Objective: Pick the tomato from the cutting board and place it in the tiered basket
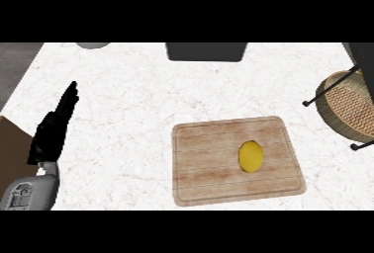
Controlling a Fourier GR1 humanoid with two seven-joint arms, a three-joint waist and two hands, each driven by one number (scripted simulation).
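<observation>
White marble counter, wooden cutting board, one yellow tomato.
Tomato: oval, lying right of the board's centre, untouched. Tiered basket: woven, dark-framed, at right edge, well apart from the board. Left hand: at left edge, fingers straight and pressed together, holding nothing. Dark box and grey round object at far edge.

The tiered basket is cut off by the right edge, showing only part of its woven tray and black frame. At the far edge, a dark box and a grey round object are cropped.
</observation>
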